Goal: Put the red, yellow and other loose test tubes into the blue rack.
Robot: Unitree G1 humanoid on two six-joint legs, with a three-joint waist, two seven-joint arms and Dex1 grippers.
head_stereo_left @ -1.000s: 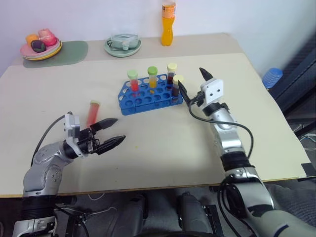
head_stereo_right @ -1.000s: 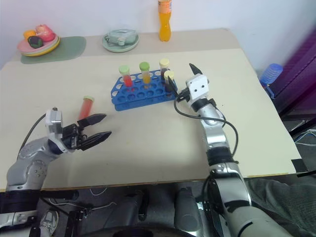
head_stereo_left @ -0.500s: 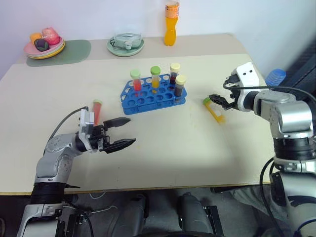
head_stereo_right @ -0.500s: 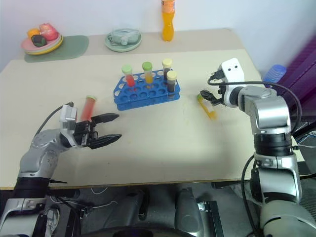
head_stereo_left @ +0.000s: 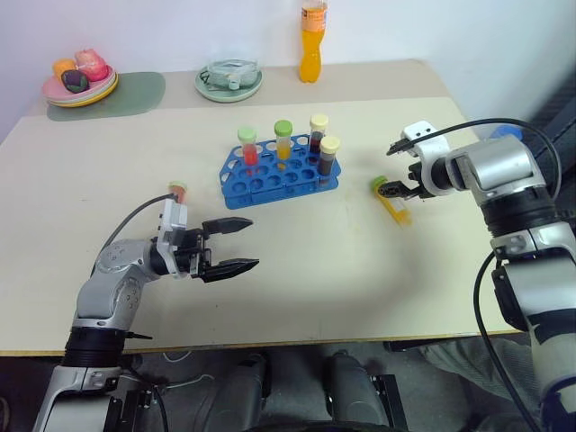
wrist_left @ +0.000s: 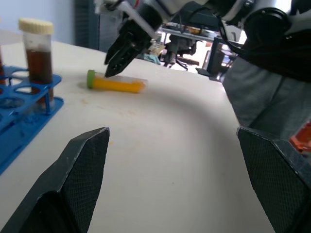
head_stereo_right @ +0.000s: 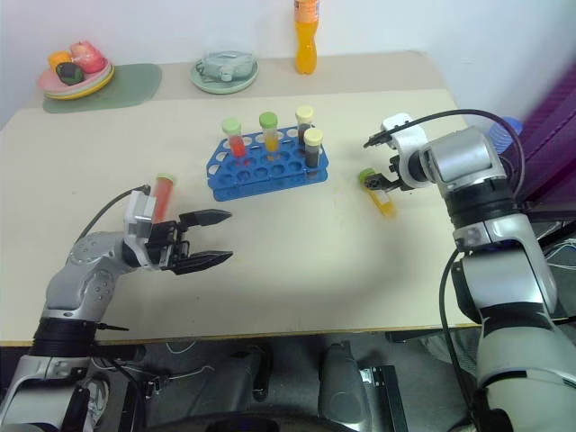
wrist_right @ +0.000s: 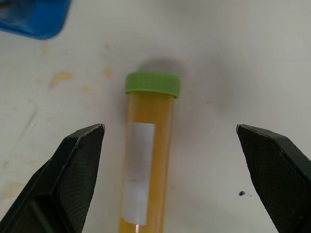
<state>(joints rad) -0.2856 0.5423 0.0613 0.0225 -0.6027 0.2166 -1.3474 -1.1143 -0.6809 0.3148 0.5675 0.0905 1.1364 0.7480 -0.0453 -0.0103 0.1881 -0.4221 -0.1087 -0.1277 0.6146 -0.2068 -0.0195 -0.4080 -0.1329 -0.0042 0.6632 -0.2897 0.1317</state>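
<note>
Left eye view is showing the blue rack [head_stereo_left: 278,174] sitting mid-table with four capped tubes standing in it. A loose yellow tube [head_stereo_left: 391,198] is lying on its side well to the rack's right, and the right gripper [head_stereo_left: 397,188] is hanging just above its green-capped end with fingers spread. A loose red tube [head_stereo_left: 176,192] is lying behind the left gripper [head_stereo_left: 236,243], whose fingers are also spread and pointing away from it.

Right eye view is giving the room: a beige table [head_stereo_right: 297,252], an orange bottle [head_stereo_right: 305,34] at the far edge, a plate of fruit [head_stereo_right: 76,74] on a green mat, a glass dish [head_stereo_right: 220,69].

Left wrist view is looking across bare tabletop toward the yellow tube, with the other arm's fingers poised over its cap.

Right wrist view is looking straight down on the yellow tube, lying off-centre between the wide fingers. To grasp well, the gripper probably needs centring over the labelled body, below the cap, before closing across it, so it lifts without rolling.
</note>
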